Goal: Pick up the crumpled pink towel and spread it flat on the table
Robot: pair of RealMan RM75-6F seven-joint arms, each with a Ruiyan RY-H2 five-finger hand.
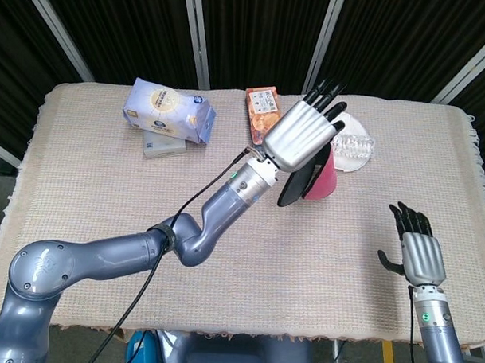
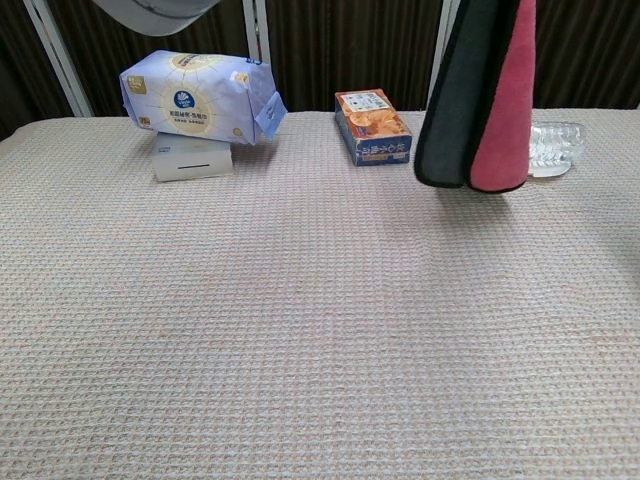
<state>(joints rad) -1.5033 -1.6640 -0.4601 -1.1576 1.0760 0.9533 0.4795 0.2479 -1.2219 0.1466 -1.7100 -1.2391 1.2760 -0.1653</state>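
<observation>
Left robot hand [image 1: 301, 136] is gripping the pink towel [image 2: 478, 95] aloft, folded; right robot hand [image 1: 419, 250] is idling empty, fingers apart, and should take 1 free corner.

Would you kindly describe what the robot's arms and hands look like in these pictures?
Both arms are glossy blue-grey tubes with rounded joints. A thin black cable runs loose along the left arm. The left hand and right hand have ribbed silver backs and black fingers. A small green light shows on the right wrist.
</observation>
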